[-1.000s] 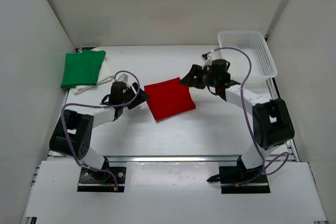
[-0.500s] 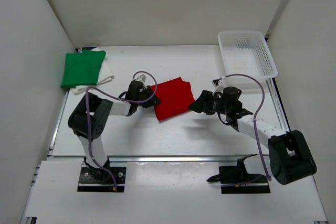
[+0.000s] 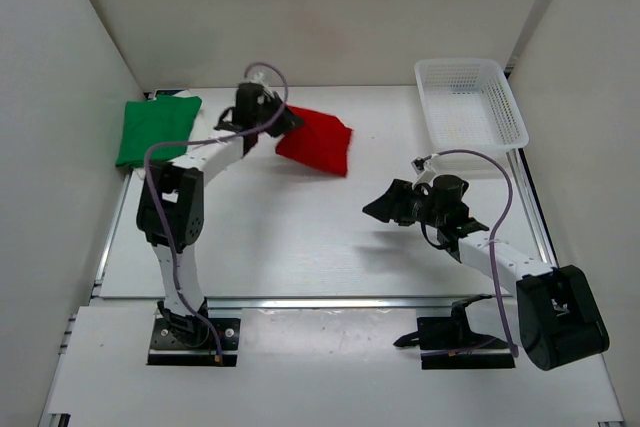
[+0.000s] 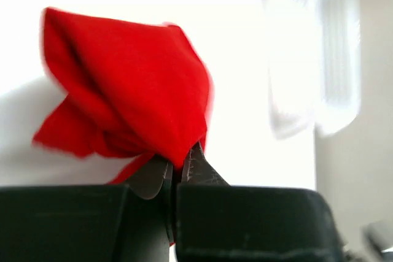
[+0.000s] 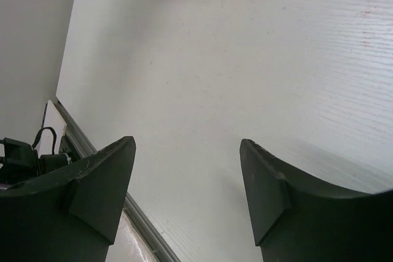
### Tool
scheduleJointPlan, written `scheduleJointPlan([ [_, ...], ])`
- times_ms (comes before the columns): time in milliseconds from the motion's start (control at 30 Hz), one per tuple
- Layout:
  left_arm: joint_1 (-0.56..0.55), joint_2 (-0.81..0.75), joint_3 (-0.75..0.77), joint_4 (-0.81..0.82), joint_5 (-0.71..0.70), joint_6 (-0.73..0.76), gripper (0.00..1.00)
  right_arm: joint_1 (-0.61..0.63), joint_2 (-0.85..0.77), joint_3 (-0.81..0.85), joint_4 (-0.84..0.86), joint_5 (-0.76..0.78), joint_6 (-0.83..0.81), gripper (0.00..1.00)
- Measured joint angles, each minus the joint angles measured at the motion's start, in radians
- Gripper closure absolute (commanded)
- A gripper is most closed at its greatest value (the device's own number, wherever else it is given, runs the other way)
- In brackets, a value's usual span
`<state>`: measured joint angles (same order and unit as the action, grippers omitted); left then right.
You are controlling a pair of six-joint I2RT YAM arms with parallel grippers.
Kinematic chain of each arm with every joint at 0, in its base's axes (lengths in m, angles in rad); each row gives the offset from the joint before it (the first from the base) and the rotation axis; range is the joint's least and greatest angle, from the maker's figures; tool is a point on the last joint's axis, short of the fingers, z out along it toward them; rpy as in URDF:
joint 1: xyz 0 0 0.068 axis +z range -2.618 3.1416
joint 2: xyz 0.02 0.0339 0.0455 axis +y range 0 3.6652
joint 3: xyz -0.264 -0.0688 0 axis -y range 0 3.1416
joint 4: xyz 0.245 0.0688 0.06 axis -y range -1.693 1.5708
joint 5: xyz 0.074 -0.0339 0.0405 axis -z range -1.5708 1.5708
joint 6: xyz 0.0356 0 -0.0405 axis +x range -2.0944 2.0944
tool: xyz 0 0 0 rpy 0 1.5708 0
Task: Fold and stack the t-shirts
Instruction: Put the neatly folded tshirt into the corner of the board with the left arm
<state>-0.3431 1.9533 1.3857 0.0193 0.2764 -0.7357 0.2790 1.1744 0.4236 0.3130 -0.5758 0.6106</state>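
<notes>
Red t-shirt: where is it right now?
In the top view the red t-shirt is pinched by the left gripper toward the table's far side, left of centre, right of the green t-shirt and well left of the basket.

The red t-shirt (image 3: 315,145) is plain bright red, the green t-shirt (image 3: 155,129) plain bright green, and the white t-shirt (image 3: 205,127) plain white. The basket (image 3: 470,102) is white with an open mesh pattern. The tabletop (image 3: 300,237) is white; the left claw (image 4: 178,164) and right claw (image 5: 187,145) are black.

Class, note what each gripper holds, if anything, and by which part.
Left gripper pinches the folded red t-shirt by a bunched edge; right gripper is open, holding nothing.
</notes>
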Motion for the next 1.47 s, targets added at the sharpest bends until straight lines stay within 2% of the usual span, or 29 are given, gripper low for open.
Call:
scheduleJointPlan([
  [100, 0.122, -0.023, 0.114, -0.042, 0.020, 0.027, 1.00, -0.001, 0.000, -0.003, -0.002, -0.003, 0.000, 0.33],
  [200, 0.290, -0.081, 0.094, -0.040, 0.042, 0.032, 1.00, 0.004, 0.003, -0.003, 0.001, -0.012, -0.001, 0.33],
  [233, 0.356, -0.105, 0.063, -0.027, 0.048, 0.026, 0.96, 0.008, 0.005, -0.003, 0.002, -0.013, -0.001, 0.33],
  [300, 0.497, -0.160, -0.038, 0.019, 0.053, 0.013, 0.69, 0.018, 0.017, -0.003, 0.006, -0.020, 0.000, 0.33],
  [333, 0.571, -0.184, -0.098, 0.045, 0.056, -0.001, 0.24, 0.027, 0.023, -0.003, 0.007, -0.023, -0.001, 0.33],
  [367, 0.645, -0.204, -0.164, 0.083, 0.056, -0.016, 0.01, 0.038, 0.031, -0.003, 0.008, -0.026, -0.001, 0.33],
  [433, 0.768, -0.223, -0.279, 0.118, 0.055, -0.050, 0.01, 0.067, 0.044, -0.003, 0.009, -0.031, -0.003, 0.32],
  [500, 0.839, -0.221, -0.360, 0.125, 0.054, -0.072, 0.01, 0.093, 0.053, -0.001, 0.009, -0.035, -0.005, 0.31],
  [533, 0.855, -0.221, -0.399, 0.126, 0.055, -0.080, 0.02, 0.108, 0.054, -0.001, 0.008, -0.036, -0.007, 0.20],
  [567, 0.858, -0.223, -0.431, 0.134, 0.056, -0.089, 0.01, 0.122, 0.054, -0.001, 0.008, -0.035, -0.008, 0.05],
  [600, 0.857, -0.229, -0.468, 0.146, 0.060, -0.097, 0.01, 0.136, 0.054, 0.000, 0.006, -0.032, -0.008, 0.01],
  [867, 0.798, -0.418, -0.693, 0.184, 0.050, -0.137, 0.02, 0.223, 0.040, -0.045, 0.006, 0.014, -0.016, 0.01],
  [933, 0.722, -0.490, -0.719, 0.191, 0.031, -0.124, 0.01, 0.237, 0.040, -0.068, -0.001, 0.022, -0.019, 0.01],
  [1000, 0.601, -0.550, -0.720, 0.171, -0.008, -0.089, 0.01, 0.254, 0.040, -0.076, -0.021, 0.044, -0.034, 0.01],
  [1167, 0.162, -0.620, -0.679, 0.062, -0.138, 0.056, 0.01, 0.291, 0.042, -0.076, -0.061, 0.084, -0.079, 0.01],
  [1200, 0.103, -0.626, -0.682, 0.040, -0.143, 0.074, 0.01, 0.293, 0.042, -0.077, -0.066, 0.085, -0.087, 0.01],
  [1267, 0.039, -0.642, -0.707, 0.005, -0.141, 0.098, 0.02, 0.296, 0.043, -0.081, -0.065, 0.085, -0.096, 0.01],
  [1467, 0.002, -0.764, -0.873, -0.082, -0.179, 0.105, 0.01, 0.303, 0.032, -0.134, -0.003, 0.084, -0.115, 0.01],
])
